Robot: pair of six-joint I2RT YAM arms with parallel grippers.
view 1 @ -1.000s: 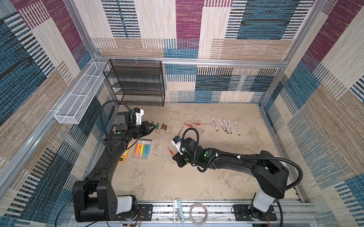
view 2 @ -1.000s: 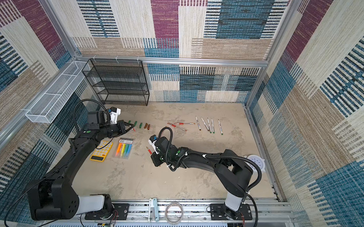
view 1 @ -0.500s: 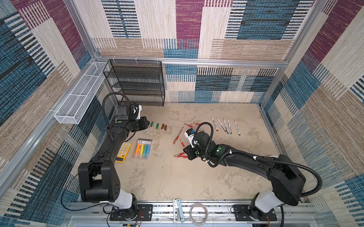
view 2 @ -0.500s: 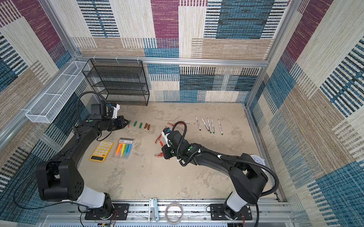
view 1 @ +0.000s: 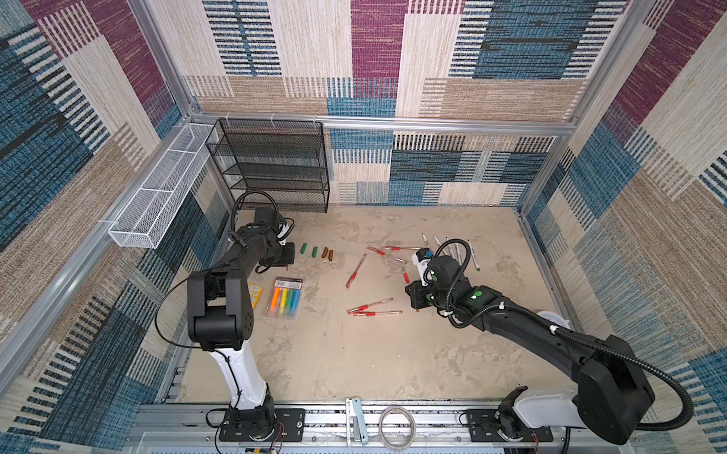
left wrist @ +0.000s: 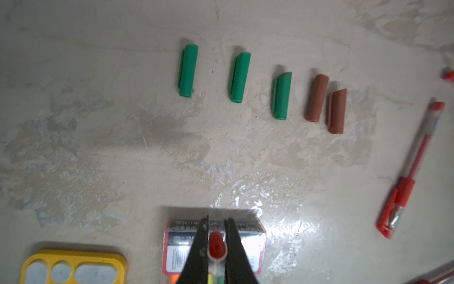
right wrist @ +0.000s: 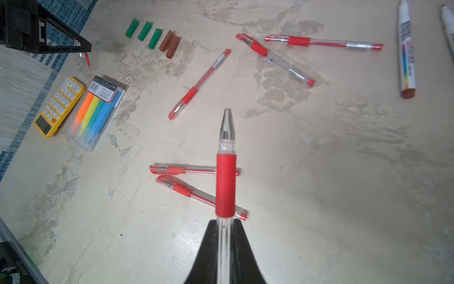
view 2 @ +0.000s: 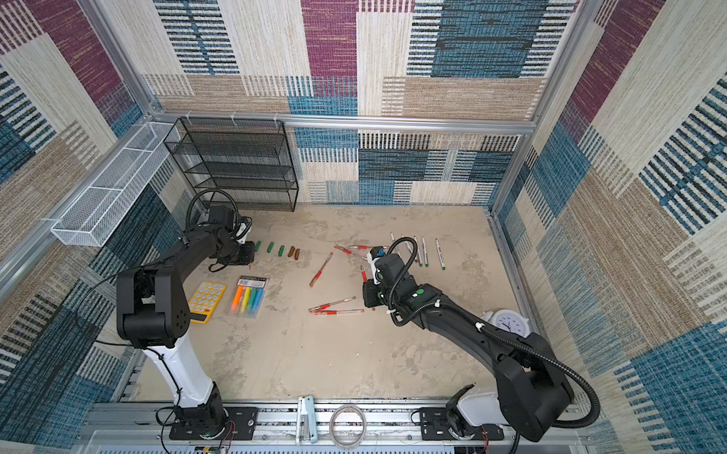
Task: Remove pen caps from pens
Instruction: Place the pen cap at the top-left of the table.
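My left gripper [left wrist: 217,221] is closed down narrow on a slim orange-red cap [left wrist: 217,246], which is pinched between the fingers and pointing down toward the desk [left wrist: 110,152], over the far edge of the highlighter pack [left wrist: 255,236]. My right gripper [right wrist: 225,222] is clamped on the clear barrel of a red-grip pen [right wrist: 226,182]. Its bare metal tip sticks straight out ahead of the gripper, so this pen is uncapped.

I judge the next move to be setting the cap down, and that depends on the row of loose caps. Three green caps [left wrist: 240,76] and two brown caps [left wrist: 317,97] lie just ahead of my left gripper. They sit side by side, with their long axes roughly along my reach. The green end of the row is the nearer end.

My right gripper is well apart from that row, and capped red pens [right wrist: 199,83] lie between, so the left arm should do the placing.
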